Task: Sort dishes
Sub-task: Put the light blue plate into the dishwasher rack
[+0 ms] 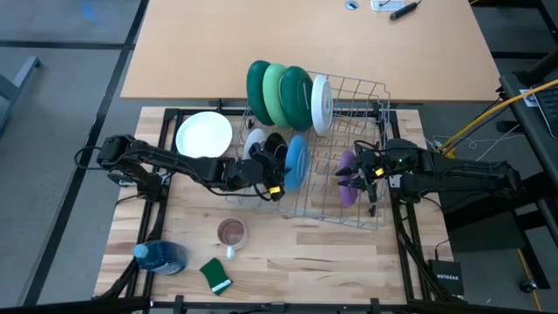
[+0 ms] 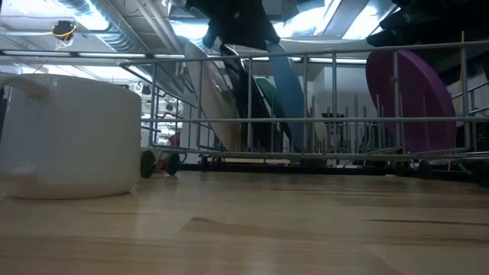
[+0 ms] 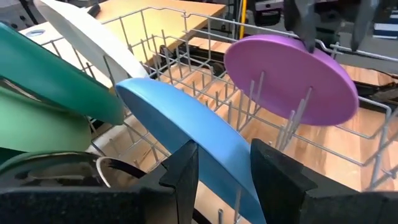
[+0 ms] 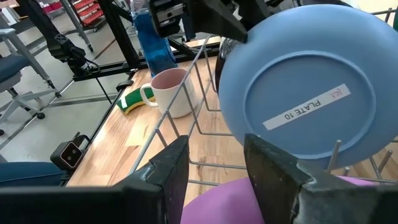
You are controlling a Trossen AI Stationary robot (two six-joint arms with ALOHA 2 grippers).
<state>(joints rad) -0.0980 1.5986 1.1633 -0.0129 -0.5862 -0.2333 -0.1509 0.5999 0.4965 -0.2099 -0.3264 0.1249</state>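
Observation:
A wire dish rack [image 1: 349,139] holds plates on edge: three green ones [image 1: 279,92] and a white one [image 1: 321,105] at its far side, then a small white [image 2: 210,99], a black [image 1: 275,148], a blue [image 1: 296,161] and a purple plate [image 1: 349,170]. My left gripper [image 3: 221,155] reaches in from the left and is part open at the blue plate. My right gripper [image 4: 214,149] is open. Its fingers stand on either side of the purple plate's [image 4: 217,202] top rim; whether they touch it I cannot tell. My left gripper's two fingers stand apart at the blue plate's upper rim [image 3: 214,140]. The fingers come from the table's left, slanting a little downward. The plate stands on edge, tilted, and its lower rim [image 2: 299,141] reaches down among the rack's wires.
A white plate [image 1: 204,135] lies flat on the table left of the rack. Near the front stand a mug [image 1: 232,234], a blue bottle [image 1: 161,255] and a green sponge [image 1: 215,275]. A second tabletop [image 1: 305,44] lies beyond the rack.

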